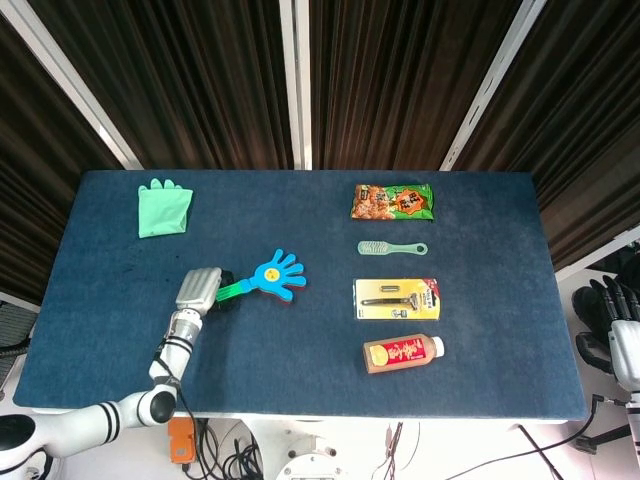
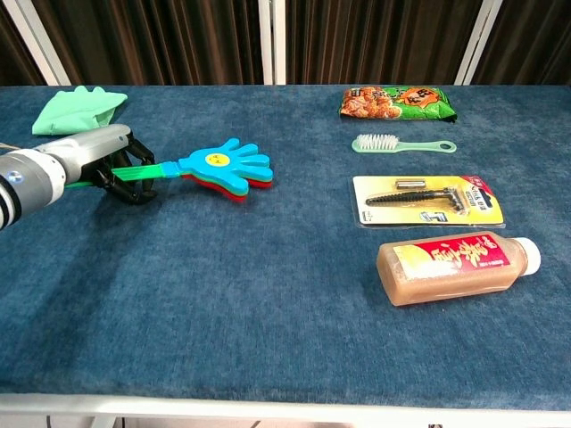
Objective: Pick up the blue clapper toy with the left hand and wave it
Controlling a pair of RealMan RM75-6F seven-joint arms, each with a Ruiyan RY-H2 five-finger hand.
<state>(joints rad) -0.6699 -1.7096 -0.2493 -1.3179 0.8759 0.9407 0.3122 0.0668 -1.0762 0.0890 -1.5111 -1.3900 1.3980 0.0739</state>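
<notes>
Blue clapper toy [image 2: 221, 164] is hand-shaped: we see a blue palm on top with spread flat fingers and a small yellow round face in its middle, a red layer showing under it, and a green handle running back toward the left hand [image 2: 100, 157]. In the head view the clapper toy [image 1: 272, 278] shows the same blue palm and yellow dot, with the handle going into the left hand [image 1: 203, 289]. We see the left hand's dark fingers [image 2: 134, 185] curled around the green handle, gripping it; the silver back of the hand faces up. The blue palm sticks out just past the fingertips, toward the table's middle. We cannot tell whether the palm end touches the blue table [image 2: 268, 294] or sits just above it.

Right hand [image 1: 610, 315] hangs off the table's right edge in the head view, dark fingers pointing up and apart with nothing in them, as far as we can make out.

Behind the left hand's fingers, well apart, lies a green glove [image 2: 77, 108]. Well beyond the clapper's tips sit a snack bag [image 2: 397, 102], a green brush [image 2: 401, 144], a carded razor [image 2: 426, 200] and a bottle [image 2: 457, 266] lying on its side with a white cap.
</notes>
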